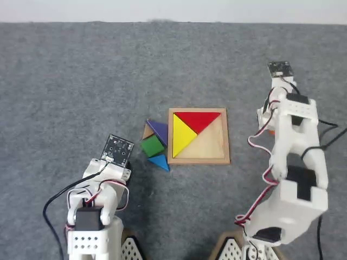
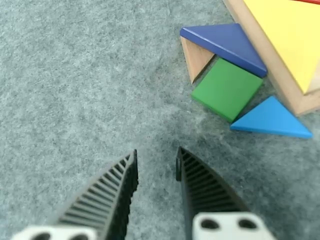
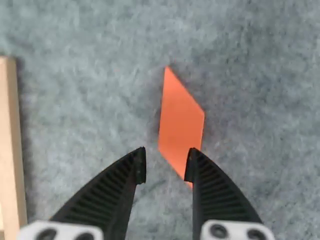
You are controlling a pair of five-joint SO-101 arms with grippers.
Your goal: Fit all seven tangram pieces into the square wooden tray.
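Note:
The square wooden tray (image 1: 226, 138) holds a red triangle (image 1: 198, 119) and a yellow triangle (image 1: 182, 135). Just left of it lie a dark blue triangle (image 2: 227, 42), a plain wood triangle (image 2: 197, 57), a green square (image 2: 227, 89) and a light blue triangle (image 2: 272, 119). My left gripper (image 2: 156, 160) hovers open over bare carpet, short of these pieces. An orange parallelogram (image 3: 181, 125) lies flat on the carpet right of the tray. My right gripper (image 3: 166, 162) is open just above its near corner, which one finger partly hides.
Grey carpet covers the whole table. The left arm (image 1: 103, 184) stands at the front left and the right arm (image 1: 293, 146) along the right side. The tray's rim (image 3: 10, 140) lies a short way from the orange piece.

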